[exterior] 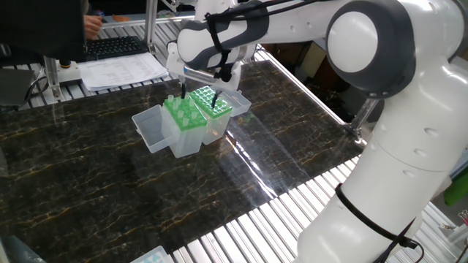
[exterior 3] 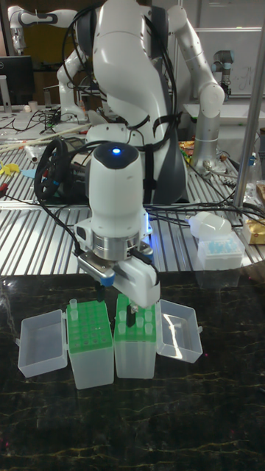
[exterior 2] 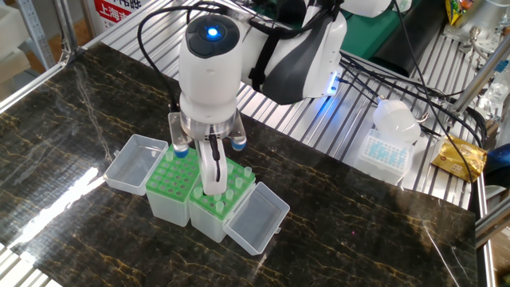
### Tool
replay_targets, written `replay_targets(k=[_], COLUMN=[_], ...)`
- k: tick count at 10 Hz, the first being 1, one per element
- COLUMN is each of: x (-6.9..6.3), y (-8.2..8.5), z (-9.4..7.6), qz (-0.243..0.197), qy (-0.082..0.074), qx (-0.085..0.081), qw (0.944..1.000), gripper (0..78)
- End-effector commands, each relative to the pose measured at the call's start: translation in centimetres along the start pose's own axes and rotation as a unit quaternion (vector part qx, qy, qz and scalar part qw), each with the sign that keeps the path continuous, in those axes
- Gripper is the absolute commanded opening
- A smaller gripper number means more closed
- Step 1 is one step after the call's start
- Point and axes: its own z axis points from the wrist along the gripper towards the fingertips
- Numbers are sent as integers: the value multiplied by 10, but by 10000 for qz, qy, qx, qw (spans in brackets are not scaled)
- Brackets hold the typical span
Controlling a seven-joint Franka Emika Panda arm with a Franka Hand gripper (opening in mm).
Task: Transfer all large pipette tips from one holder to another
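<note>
Large pipette tips [exterior 2: 236, 182] stand upright in a green-topped holder [exterior 3: 137, 340] on the dark marbled table [exterior: 110, 197], their pale collars showing above the perforated plate. Most are in the box nearer the robot's base; the twin holder [exterior 3: 90, 344] touching its side shows at least one tip [exterior 3: 73, 305] at a back corner, and many holes that look empty. Each box has its clear lid [exterior 2: 257, 218] hinged open and lying flat on the outer side.

The gripper [exterior 2: 212, 185] hangs straight down over the fuller holder, fingertips still above the collars. The tips lie directly below the fingers, long axes vertical and in line with the fingers, so any pull would have to go straight up, then sideways to the neighbouring rack. The fingers are spread wide open, not closed on any tip.

Behind the table, a third closed tip box [exterior 2: 387, 153] with bluish contents rests on the metal rollers. A red-and-white sign [exterior 2: 115, 11] at the far edge carries characters too small to read; no brand or label shows on the holders. A blue light [exterior 3: 112, 152] glows on the arm's wrist.
</note>
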Motion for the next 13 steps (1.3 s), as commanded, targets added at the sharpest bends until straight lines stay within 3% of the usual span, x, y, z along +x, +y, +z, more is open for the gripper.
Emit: replay_targets(k=[1,8,13], x=[-1,2,3], y=[1,13,13], z=[4,1,2], qz=[173,416,721], qy=[-71,-30,-45], qx=[-29,-43,-36], qw=[9998,9991,9974], gripper=[774,774,774])
